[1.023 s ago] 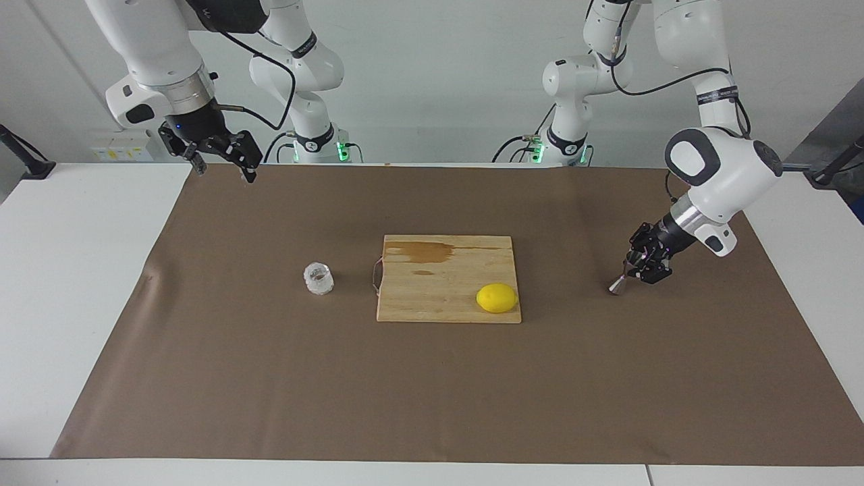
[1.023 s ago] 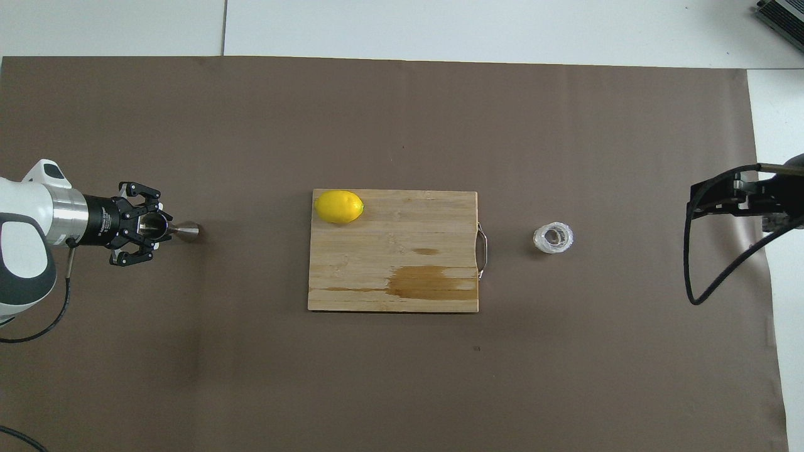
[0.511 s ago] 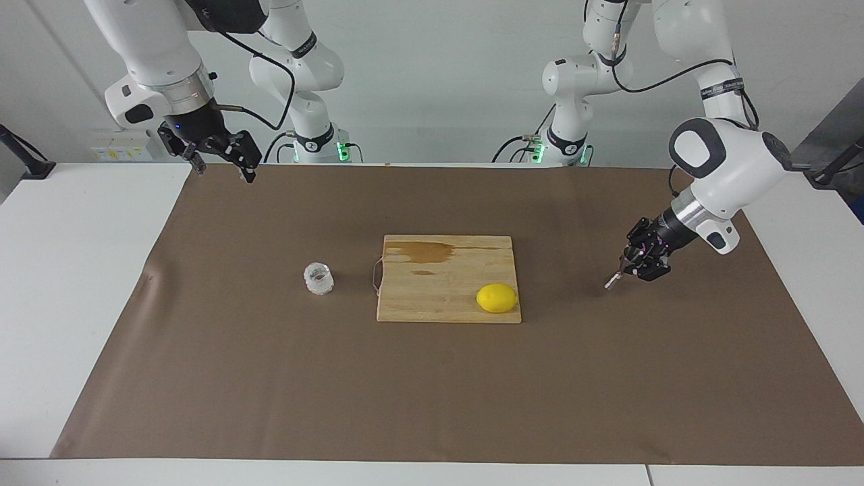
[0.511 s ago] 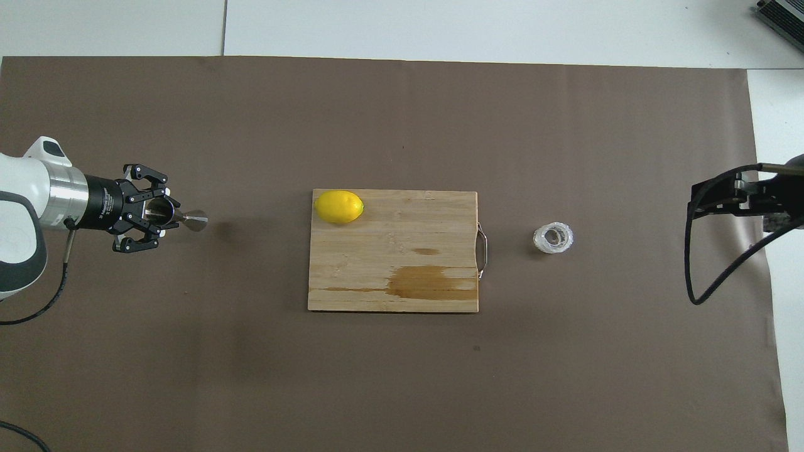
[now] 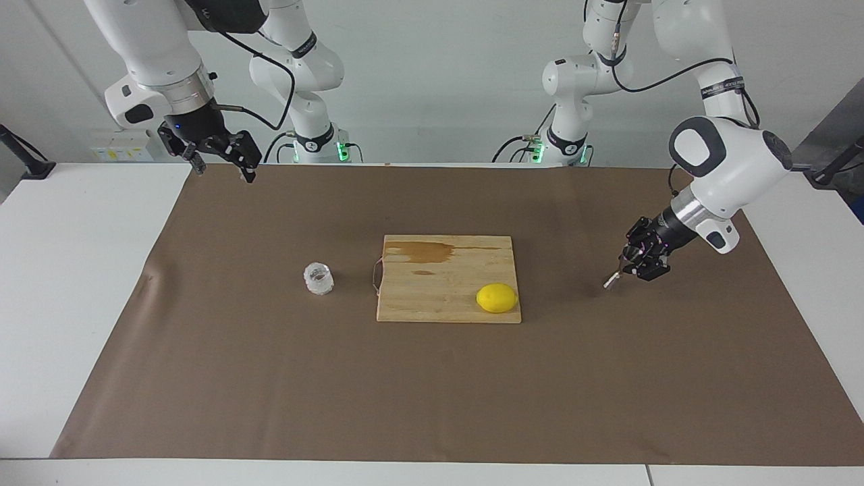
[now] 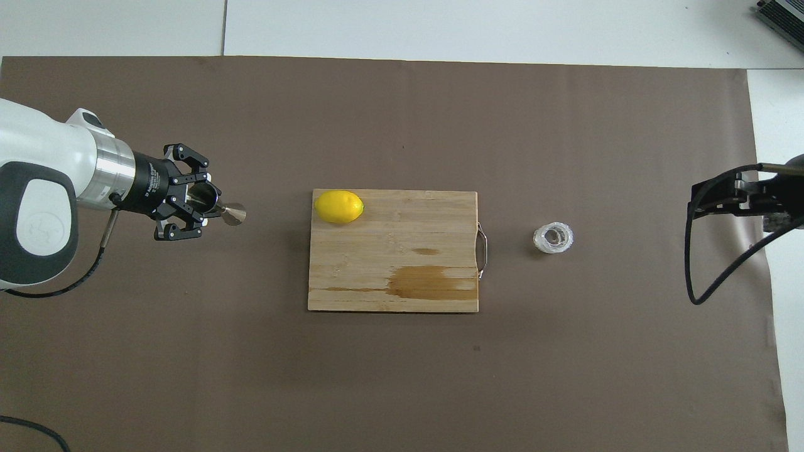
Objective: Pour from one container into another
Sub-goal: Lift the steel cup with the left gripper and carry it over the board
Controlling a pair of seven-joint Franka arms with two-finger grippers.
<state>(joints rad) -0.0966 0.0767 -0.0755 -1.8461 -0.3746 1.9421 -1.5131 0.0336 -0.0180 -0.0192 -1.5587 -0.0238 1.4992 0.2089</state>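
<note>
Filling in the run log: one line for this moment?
left pincer: shut on jigger, lifted over mat | right pincer: open, waiting | glass cup: on mat

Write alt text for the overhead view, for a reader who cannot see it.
The left hand holds a silver jigger on its side in the air over the brown mat, at the left arm's end of the table. A wooden cutting board with a lemon lies mid-table, and a glass cup stands toward the right arm's end.

white table [image 5: 81, 283] carries a brown paper mat [image 5: 432, 391]. on mat: wooden cutting board [image 5: 439, 297] at centre; faceted clear glass cup [image 5: 318, 279] upright beside the board's handle end, toward the right arm's end of the table.
</note>
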